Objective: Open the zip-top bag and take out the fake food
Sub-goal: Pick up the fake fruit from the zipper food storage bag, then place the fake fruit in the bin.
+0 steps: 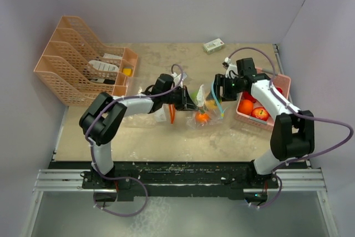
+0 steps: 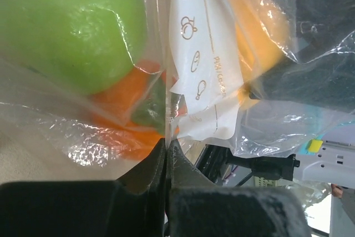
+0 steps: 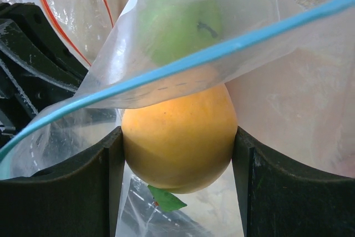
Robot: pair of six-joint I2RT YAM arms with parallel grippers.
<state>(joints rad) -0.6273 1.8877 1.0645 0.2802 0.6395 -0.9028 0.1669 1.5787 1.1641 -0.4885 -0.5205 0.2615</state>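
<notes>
The clear zip-top bag with a blue zip strip hangs at the table's centre between both grippers. My left gripper is shut on the bag's plastic. Through the bag I see a green apple and an orange fruit. My right gripper is shut on a yellow-orange fruit with a small green leaf, at the bag's blue-edged mouth. The green apple lies behind it inside the bag. An orange shows in the bag's bottom.
A pink basket at the right holds red apples and an orange. A peach file rack stands at the back left. A small white box lies at the back. Purple walls close in both sides.
</notes>
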